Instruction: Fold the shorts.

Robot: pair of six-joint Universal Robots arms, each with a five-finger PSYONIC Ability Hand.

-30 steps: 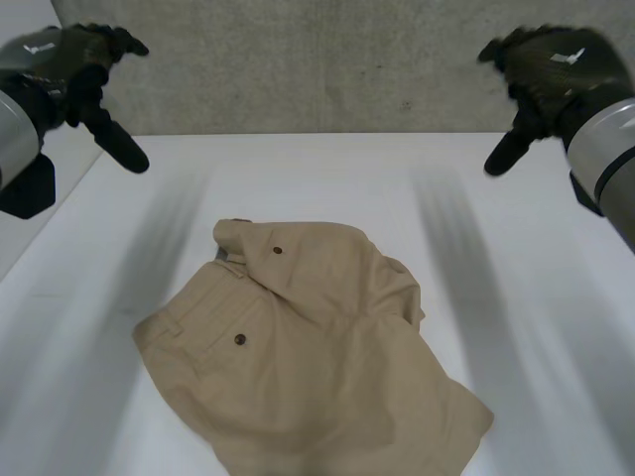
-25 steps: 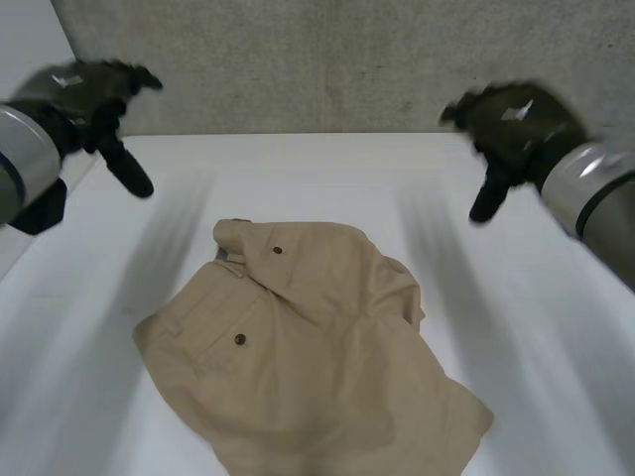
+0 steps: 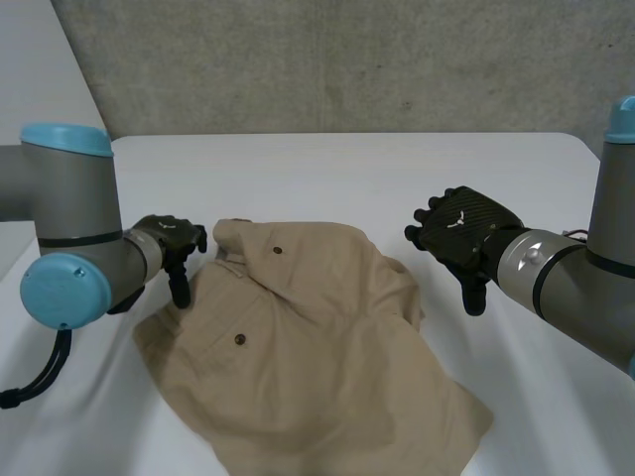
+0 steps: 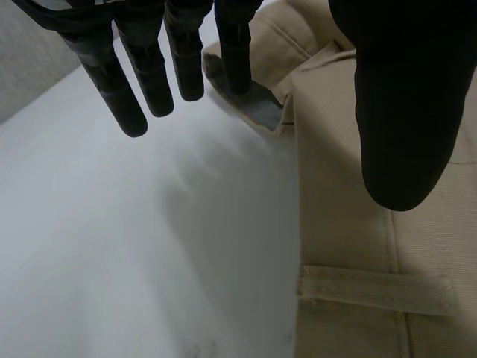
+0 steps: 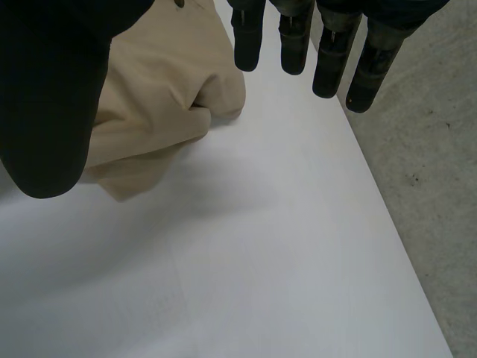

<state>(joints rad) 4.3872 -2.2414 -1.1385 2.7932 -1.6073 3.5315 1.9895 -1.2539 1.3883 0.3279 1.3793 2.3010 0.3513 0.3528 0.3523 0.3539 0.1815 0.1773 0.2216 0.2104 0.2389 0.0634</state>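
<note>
— Starting on the left: what is the left hand [image 3: 171, 243] there for?

— It sits low at the waistband corner of the shorts [image 3: 308, 347], empty, its fingers [image 4: 112, 82] straight and spread wide from the thumb. One fingertip seems to touch the grey lining [image 4: 253, 101] at that corner. The thumb hangs over the cloth, not far from a belt loop [image 4: 373, 291]. I judge it is placed so that thumb and fingers can close on the corner

— And the shorts themselves?

— They lie on the table [image 3: 347, 169] between the two hands, rumpled, pocket side up with a button [image 3: 239, 339] showing. The part nearest the left hand's fingertips is flapped over. No tidy fold is made yet, so I'd say the work has barely begun and the cloth wants spreading first

— Then the right hand [image 3: 461, 233]?

— It is beside the bunched edge of the shorts and clear of it. Its fingers [image 5: 332, 52] are straight, the thumb is held well away, and it grips nothing. Bare table lies under the palm and the cloth is on the thumb's side. It looks set to wait there, open, while the left hand takes its corner
</note>
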